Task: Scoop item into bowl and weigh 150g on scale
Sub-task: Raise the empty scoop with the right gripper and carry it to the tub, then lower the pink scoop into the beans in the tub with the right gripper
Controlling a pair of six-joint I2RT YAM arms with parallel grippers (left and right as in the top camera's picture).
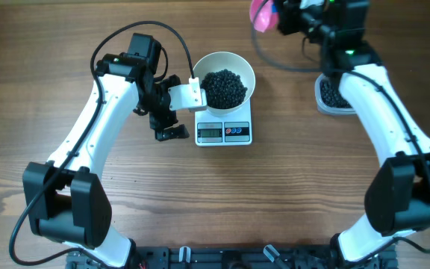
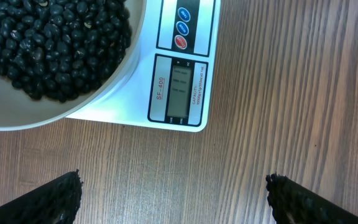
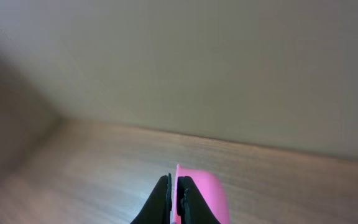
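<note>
The round white bowl [image 1: 251, 75] stands upright on the scale [image 1: 225, 133], covering its 12 o'clock part, and holds a glossy heap of small black beans [image 1: 225, 87] that fills much of it. The white square scale lies flat on the table just 12 o'clock of centre, its grey display [image 2: 179, 93] and round buttons [image 2: 183, 28] along its 6 o'clock edge, the reading too faint to make out. More beans [image 1: 330, 94] lie well apart at the bowl's 3 o'clock.

Wood-grain tabletop [image 1: 290, 194]. Scale [image 1: 225, 132] sits flat on it near centre. Tub [image 1: 321, 104] on it, well apart at far right, partly hidden.
</note>
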